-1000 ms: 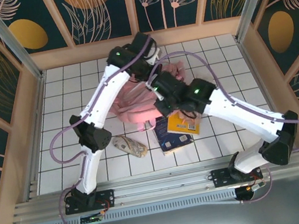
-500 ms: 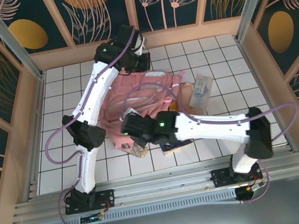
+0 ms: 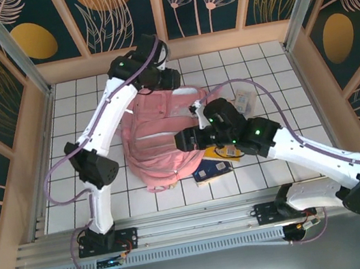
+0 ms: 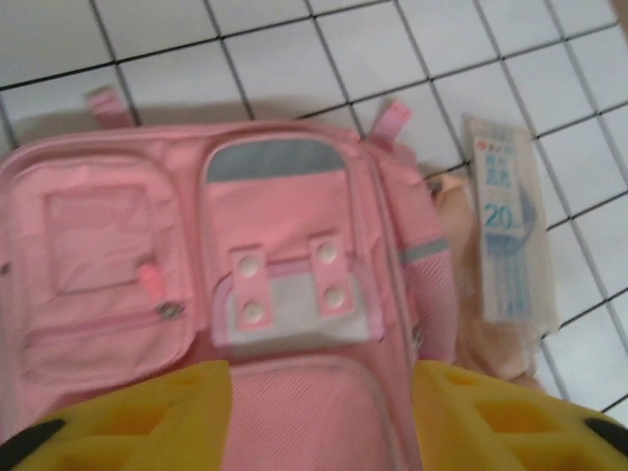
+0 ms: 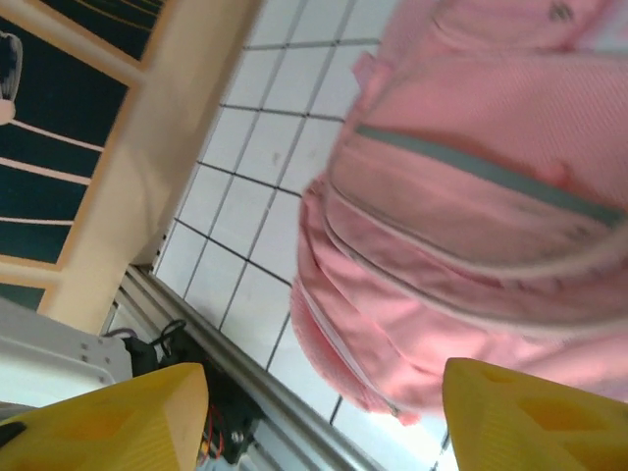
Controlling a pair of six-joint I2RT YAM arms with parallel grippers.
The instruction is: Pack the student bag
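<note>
The left hand (image 4: 322, 378) is open, its yellow fingers (image 4: 128, 412) spread wide with nothing between them. It hangs over the far end of the student bag (image 4: 285, 285), above the front pockets and the grey reflective strip. From above, this hand (image 3: 168, 78) sits close to the bench's far edge, with a row or so of bare tiles behind it.

The right hand (image 5: 324, 392) is also open and empty. It hovers over the bag and looks toward the metal rail (image 5: 245, 383) along the near edge. From above, the right hand (image 3: 184, 139) is over the bag's middle.

The student bag (image 3: 159, 134) lies flat, pockets up, around the middle of the bench (image 3: 80, 116). A broad band of bare tiles runs between it and the left edge, and a narrow strip separates it from the near edge.

On the bag's right side lies a peach fabric item (image 4: 466, 329), touching it. A clear packet with blue print (image 4: 510, 235) rests just beyond that item; in the overhead view the packet (image 3: 244, 102) has open tiles toward the right edge. A blue book (image 3: 207, 170) and an orange book (image 3: 228, 152) sit at the bag's near-right corner, partly under the right arm.
</note>
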